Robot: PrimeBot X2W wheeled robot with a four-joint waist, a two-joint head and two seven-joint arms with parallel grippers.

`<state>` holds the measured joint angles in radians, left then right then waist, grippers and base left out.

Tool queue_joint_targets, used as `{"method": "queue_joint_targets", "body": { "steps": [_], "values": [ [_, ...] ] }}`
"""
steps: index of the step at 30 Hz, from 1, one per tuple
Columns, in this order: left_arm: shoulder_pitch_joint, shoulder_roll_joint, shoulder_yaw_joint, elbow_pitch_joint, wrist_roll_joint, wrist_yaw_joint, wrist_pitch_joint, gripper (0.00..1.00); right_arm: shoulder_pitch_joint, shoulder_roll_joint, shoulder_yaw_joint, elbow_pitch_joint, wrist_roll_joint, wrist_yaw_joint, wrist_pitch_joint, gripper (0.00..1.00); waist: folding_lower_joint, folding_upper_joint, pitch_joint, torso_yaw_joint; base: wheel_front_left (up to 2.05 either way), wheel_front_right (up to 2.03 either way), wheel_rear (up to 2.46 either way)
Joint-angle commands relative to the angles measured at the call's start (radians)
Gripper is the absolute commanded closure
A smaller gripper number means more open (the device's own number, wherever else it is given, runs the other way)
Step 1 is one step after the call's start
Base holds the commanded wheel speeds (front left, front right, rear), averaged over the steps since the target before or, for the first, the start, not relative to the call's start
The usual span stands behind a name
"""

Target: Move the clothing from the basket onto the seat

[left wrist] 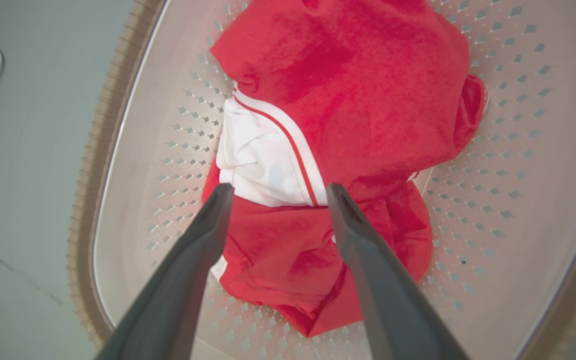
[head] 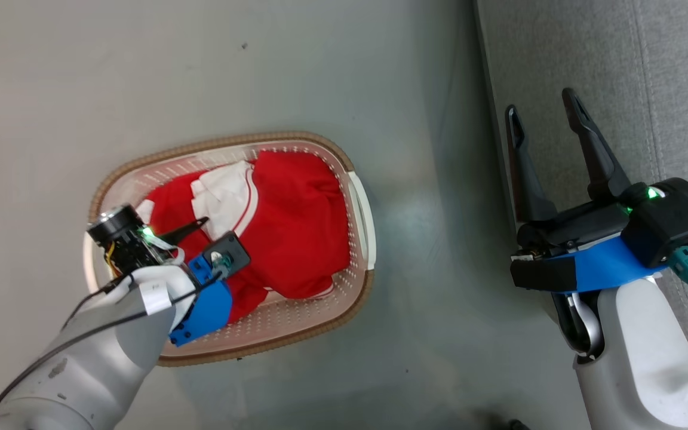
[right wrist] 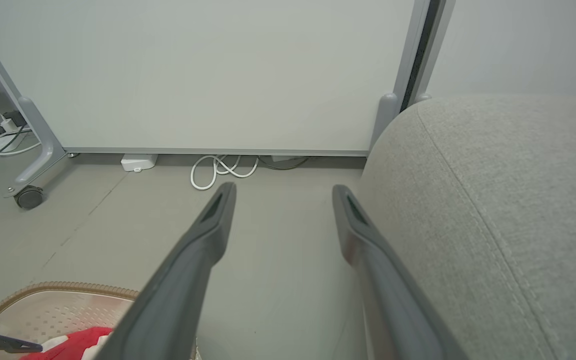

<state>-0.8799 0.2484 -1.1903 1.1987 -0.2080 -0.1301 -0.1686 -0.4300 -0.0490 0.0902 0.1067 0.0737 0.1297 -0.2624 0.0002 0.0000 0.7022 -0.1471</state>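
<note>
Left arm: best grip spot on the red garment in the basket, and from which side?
Pinch the bunched fold where the white collar meets the red fabric, coming straight down. The garment lies crumpled in the basket, whose walls likely block side approaches; the open left gripper points at that fold.

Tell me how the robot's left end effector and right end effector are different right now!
The left end effector points down into the basket; the right end effector hangs beside the seat. The left end effector has the red clothing right in front of it; the right end effector has bare floor ahead. Both are open, with two dark fingers, holding nothing.
</note>
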Motion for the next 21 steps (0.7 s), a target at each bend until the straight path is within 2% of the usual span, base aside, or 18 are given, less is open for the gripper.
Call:
{"method": "queue_joint_targets", "body": {
  "steps": [1, 12, 21],
  "values": [
    [-0.034, 0.006, -0.02, 0.016, -0.021, 0.0, 0.034, 0.0, -0.023, -0.003, 0.005, -0.011, 0.007, 0.002, -0.004, 0.0, -0.0002, 0.0, 0.05, -0.023, 0.0, 0.0, 0.0],
    [-0.059, 0.036, -0.086, 0.012, -0.093, 0.0, 0.261, 0.0, -0.042, -0.002, 0.015, -0.035, 0.031, 0.002, -0.004, 0.0, -0.0002, 0.0, 0.137, -0.057, 0.0, 0.0, 0.0],
    [-0.071, 0.079, -0.093, -0.026, 0.031, 0.0, 0.378, 0.0, -0.056, -0.002, 0.02, -0.06, 0.035, 0.002, -0.004, 0.0, -0.0002, 0.0, 0.213, -0.078, 0.0, 0.0, 0.0]
  ]
}}
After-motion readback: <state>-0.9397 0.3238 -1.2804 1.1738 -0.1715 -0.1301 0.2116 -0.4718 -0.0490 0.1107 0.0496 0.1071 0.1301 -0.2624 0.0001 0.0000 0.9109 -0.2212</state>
